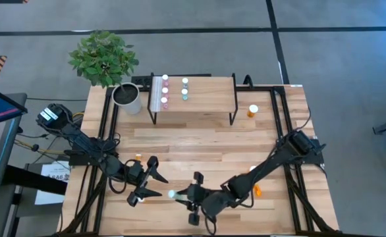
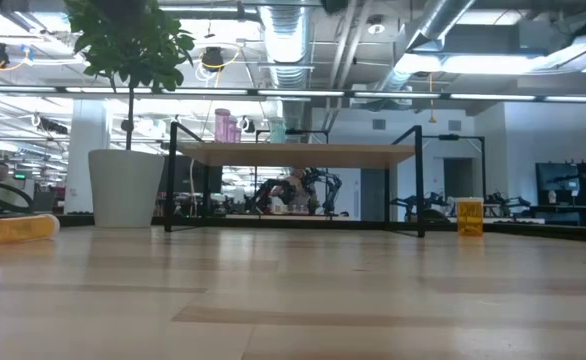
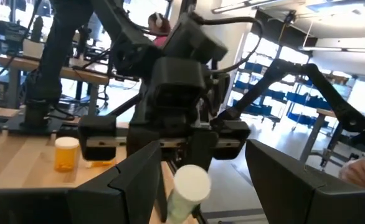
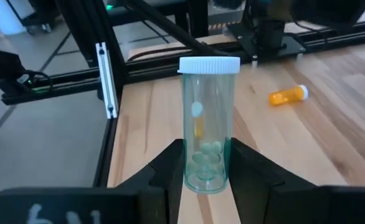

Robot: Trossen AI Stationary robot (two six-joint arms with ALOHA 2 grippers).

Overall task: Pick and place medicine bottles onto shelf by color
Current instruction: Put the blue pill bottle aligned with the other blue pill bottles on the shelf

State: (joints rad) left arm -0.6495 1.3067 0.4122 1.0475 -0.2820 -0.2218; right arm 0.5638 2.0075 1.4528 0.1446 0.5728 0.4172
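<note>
Right gripper [image 4: 208, 163] clenched on a teal-green medicine bottle [image 4: 208, 124], held by its lower body between the two dark fingers [image 4: 167, 168], white cap clear of them, raised over the table's near edge [image 1: 180, 210]. In the high view, same bottle [image 1: 173, 194] just beside the left gripper [image 1: 152, 178], spread wide and empty, facing it. Seen past the left fingers [image 3: 123, 180], white cap [image 3: 190, 182] pointing between them. Near the left arm, a small orange bottle [image 4: 287, 95] lying on its side. On the shelf [image 1: 209, 99], pink vials [image 1: 165, 90] in one row, teal vials [image 1: 185, 89] in another. Beside the shelf, an upright orange bottle [image 1: 253, 111]; at its other side, a plant pot [image 1: 127, 97].
</note>
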